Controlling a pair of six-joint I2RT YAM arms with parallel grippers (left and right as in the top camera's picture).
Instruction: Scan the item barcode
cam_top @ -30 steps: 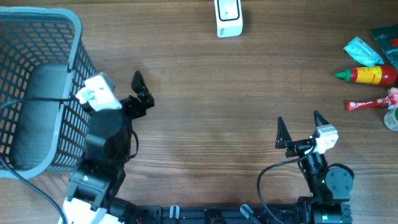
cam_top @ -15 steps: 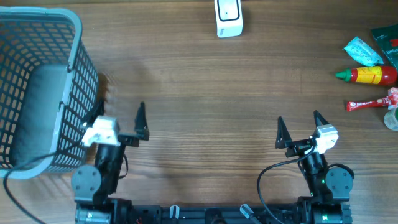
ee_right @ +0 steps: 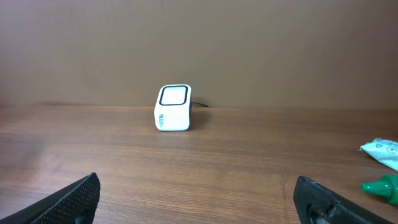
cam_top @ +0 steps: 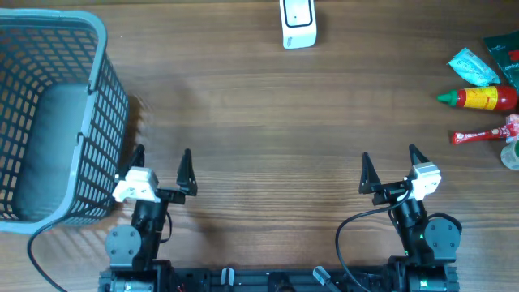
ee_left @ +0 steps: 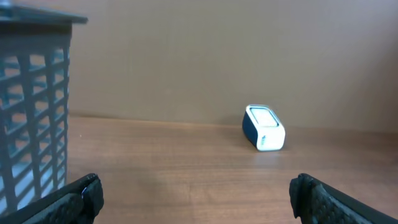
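Observation:
The white barcode scanner [cam_top: 298,23] stands at the far middle edge of the table; the left wrist view shows the scanner [ee_left: 263,127] ahead to the right, and the right wrist view shows the scanner [ee_right: 173,107] ahead to the left. The items lie at the far right: a red sauce bottle with a green cap [cam_top: 480,98], a teal packet [cam_top: 474,66] and a red tube [cam_top: 482,135]. My left gripper [cam_top: 162,156] is open and empty near the front edge, beside the basket. My right gripper [cam_top: 389,156] is open and empty at the front right.
A grey mesh basket [cam_top: 101,122] fills the left side, its wall close to my left fingers and seen as the basket [ee_left: 31,112] from the left wrist. The bottle's green cap [ee_right: 380,186] and the packet [ee_right: 382,151] show at the right wrist view's right edge.
The left arm has drawn back from beside the basket to the front edge, its gripper now pointing straight ahead. The right arm has not moved.

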